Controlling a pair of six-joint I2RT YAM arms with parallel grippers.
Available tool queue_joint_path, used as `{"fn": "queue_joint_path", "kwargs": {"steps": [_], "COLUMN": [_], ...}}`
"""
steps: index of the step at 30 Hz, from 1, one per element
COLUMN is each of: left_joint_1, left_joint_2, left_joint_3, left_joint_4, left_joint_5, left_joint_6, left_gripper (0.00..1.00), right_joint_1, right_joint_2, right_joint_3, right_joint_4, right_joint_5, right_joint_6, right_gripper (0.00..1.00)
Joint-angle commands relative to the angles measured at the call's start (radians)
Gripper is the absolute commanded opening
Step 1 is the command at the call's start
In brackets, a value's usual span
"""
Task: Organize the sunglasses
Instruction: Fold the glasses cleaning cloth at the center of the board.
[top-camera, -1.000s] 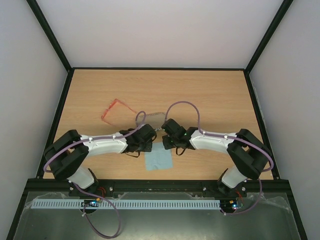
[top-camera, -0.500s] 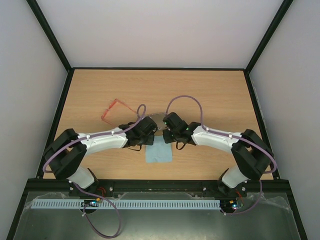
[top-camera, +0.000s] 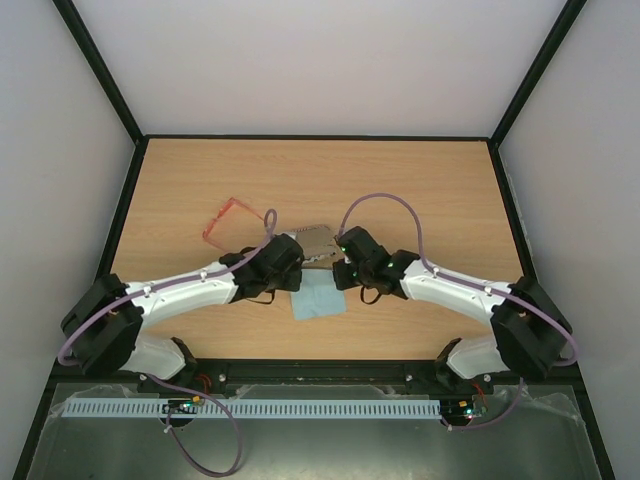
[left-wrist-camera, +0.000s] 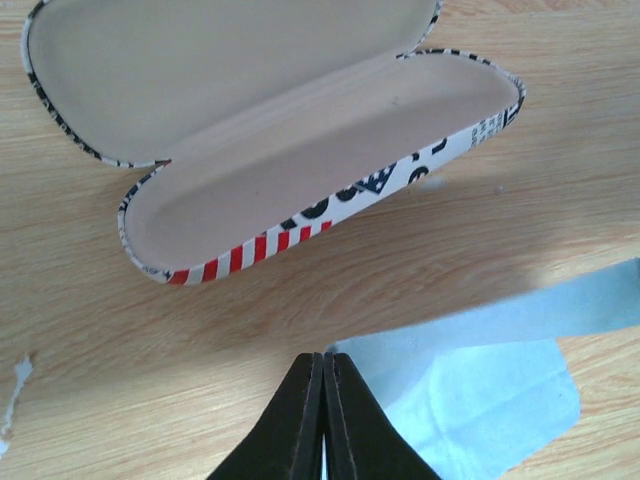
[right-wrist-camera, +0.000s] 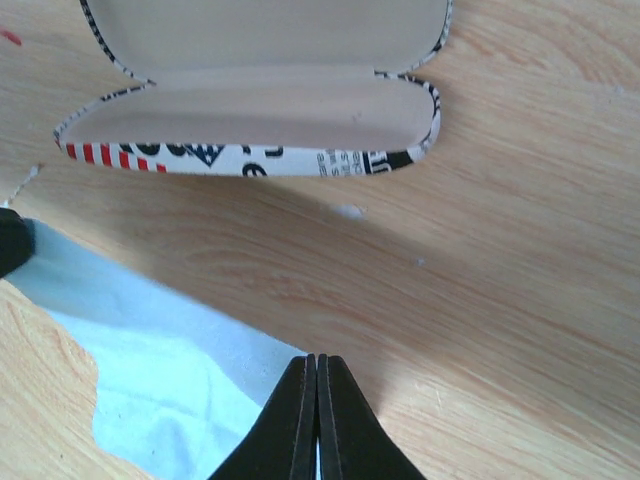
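Observation:
The sunglasses (top-camera: 228, 218), slim with a red-orange frame, lie on the table left of centre, away from both arms and almost wholly outside both wrist views. The flag-printed case (top-camera: 318, 240) lies open, its pale inside empty (left-wrist-camera: 300, 150) (right-wrist-camera: 270, 110). Just on the near side of it, my left gripper (left-wrist-camera: 325, 355) and right gripper (right-wrist-camera: 317, 357) face each other. Each is shut on a corner of the light blue cloth (top-camera: 318, 296). The cloth's top edge runs taut between them (left-wrist-camera: 520, 315) (right-wrist-camera: 150, 300), and the rest sags toward the table.
A black frame rail (top-camera: 320, 368) borders the near edge of the wooden table (top-camera: 430, 190), with walls on the other three sides. The arms' purple cables (top-camera: 380, 200) loop above the case.
Both arms have stretched forward toward the open case, carrying the cloth with them. The cloth has shifted slightly farther from the near edge. The sunglasses have stayed put.

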Motion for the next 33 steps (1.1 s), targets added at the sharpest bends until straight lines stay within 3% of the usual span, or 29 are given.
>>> {"fn": "queue_joint_path", "kwargs": {"steps": [1, 33], "left_joint_1": [-0.002, -0.181], "left_joint_2": [-0.04, -0.113], "left_joint_3": [-0.04, -0.122], "left_joint_4": [-0.009, -0.018], "left_joint_5": [0.021, -0.005], "left_joint_6": [0.02, -0.131], "left_gripper": [0.02, 0.02], "right_joint_1": [-0.002, 0.063], "right_joint_2": [-0.048, -0.217], "right_joint_3": [-0.04, -0.201], "right_joint_4": [-0.008, 0.028], "right_joint_5": [-0.026, -0.072], "right_joint_6": [-0.014, 0.107], "right_gripper": [0.01, 0.01]}}
